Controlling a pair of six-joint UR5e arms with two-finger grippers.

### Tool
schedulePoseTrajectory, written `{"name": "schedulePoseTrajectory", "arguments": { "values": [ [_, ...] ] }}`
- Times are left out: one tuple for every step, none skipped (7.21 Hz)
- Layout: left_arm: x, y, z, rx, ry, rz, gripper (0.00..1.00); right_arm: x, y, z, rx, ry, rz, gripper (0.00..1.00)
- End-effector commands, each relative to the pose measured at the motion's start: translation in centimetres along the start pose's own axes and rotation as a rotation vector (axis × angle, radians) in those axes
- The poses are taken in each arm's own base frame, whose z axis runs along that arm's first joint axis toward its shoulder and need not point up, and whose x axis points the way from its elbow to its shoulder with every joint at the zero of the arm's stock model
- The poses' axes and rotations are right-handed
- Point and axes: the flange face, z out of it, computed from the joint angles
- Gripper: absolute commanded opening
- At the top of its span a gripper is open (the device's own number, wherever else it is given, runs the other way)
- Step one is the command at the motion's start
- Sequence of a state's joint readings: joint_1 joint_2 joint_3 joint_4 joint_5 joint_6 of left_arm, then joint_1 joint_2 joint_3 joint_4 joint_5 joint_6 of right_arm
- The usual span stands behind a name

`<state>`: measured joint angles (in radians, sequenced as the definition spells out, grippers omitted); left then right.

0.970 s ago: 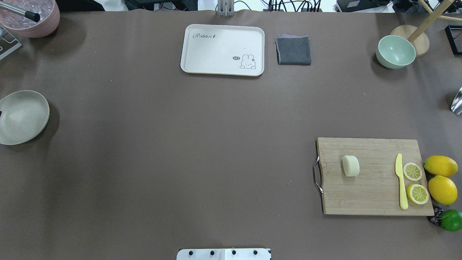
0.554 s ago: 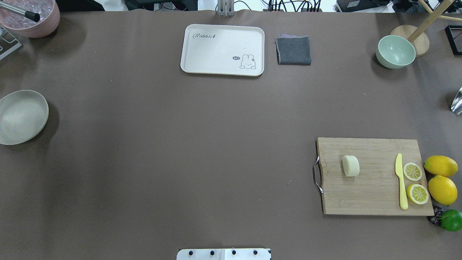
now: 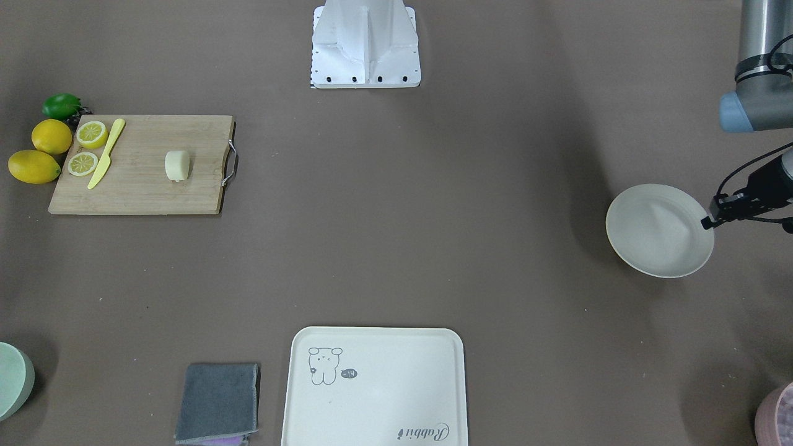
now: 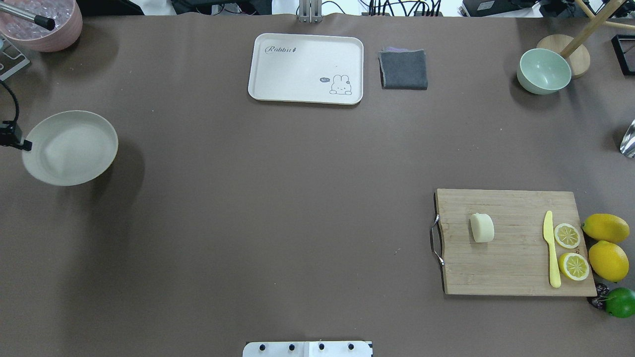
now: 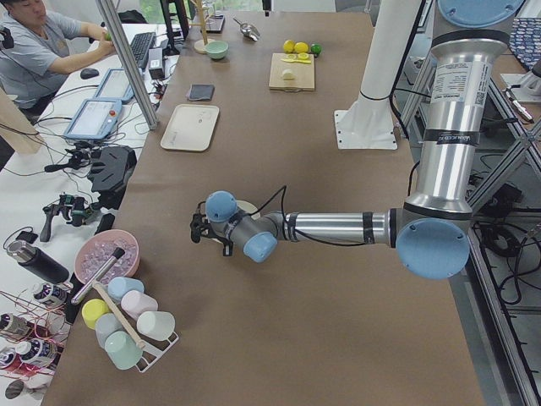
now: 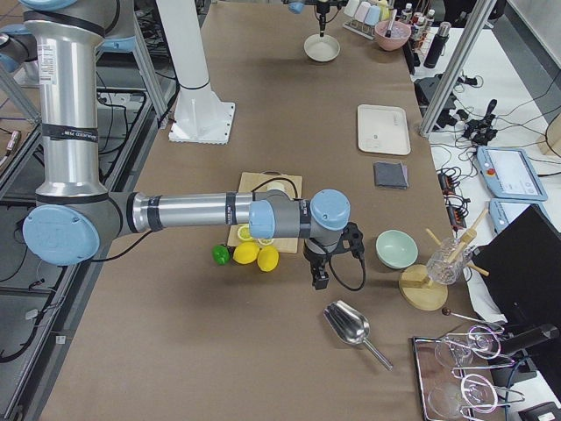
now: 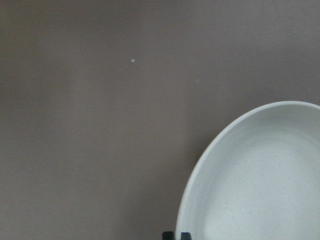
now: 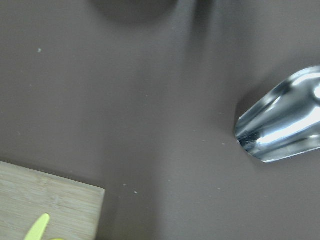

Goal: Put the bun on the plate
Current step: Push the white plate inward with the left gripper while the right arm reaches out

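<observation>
The bun [image 4: 481, 227] is a pale cream block lying on the wooden cutting board [image 4: 511, 270] at the right; it also shows in the front view as the bun [image 3: 177, 165]. The off-white plate [image 4: 69, 148] is at the far left, its shadow thrown off to the right. My left gripper [image 4: 26, 145] is shut on the plate's left rim, and its fingertips [image 7: 176, 235] show at the rim in the left wrist view. My right gripper [image 6: 321, 282] hangs beyond the lemons, near the metal scoop; it is wide open.
A yellow knife [image 4: 550, 248], two lemon slices [image 4: 567, 235], two lemons [image 4: 605, 228] and a lime [image 4: 620, 302] sit at the board's right end. At the back are a rabbit tray [image 4: 306, 68], grey cloth [image 4: 403, 69], green bowl [image 4: 543, 71] and pink ice bowl [image 4: 44, 25]. A scoop [image 8: 280, 125] lies at the right.
The plate has moved right and slightly toward the back, away from the table's left edge. The left gripper's tip now shows at its rim. The bun has not moved.
</observation>
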<state>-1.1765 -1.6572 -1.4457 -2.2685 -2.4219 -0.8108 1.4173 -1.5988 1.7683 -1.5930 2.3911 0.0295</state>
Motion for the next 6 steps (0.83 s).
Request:
{"name": "schedulePoseTrajectory", "arguments": {
  "values": [
    [15.4, 3.5, 2.5, -0.019, 0.082, -0.08, 0.0, -9.4, -0.5, -0.1, -0.001, -0.027, 0.032, 1.0],
    [23.3, 5.6, 5.8, -0.013, 0.102, -0.132, 0.0, -13.5, -0.5, 0.2, -0.005, -0.034, 0.029, 1.0],
    [29.5, 8.1, 8.5, -0.002, 0.103, -0.164, 0.0, -16.6, -0.2, 0.9, -0.002, -0.043, 0.025, 1.0],
    [36.7, 10.4, 10.6, 0.016, 0.075, -0.177, 0.0, -19.7, 0.1, 2.7, -0.001, -0.062, 0.025, 1.0],
    [43.0, 13.1, 12.0, 0.013, 0.072, -0.205, 0.0, -22.2, 0.6, 4.7, 0.009, -0.054, 0.047, 1.0],
    [47.3, 16.2, 13.1, 0.002, 0.099, -0.23, 0.0, -24.3, 1.3, 6.6, -0.005, -0.058, 0.088, 1.0]
  ]
}}
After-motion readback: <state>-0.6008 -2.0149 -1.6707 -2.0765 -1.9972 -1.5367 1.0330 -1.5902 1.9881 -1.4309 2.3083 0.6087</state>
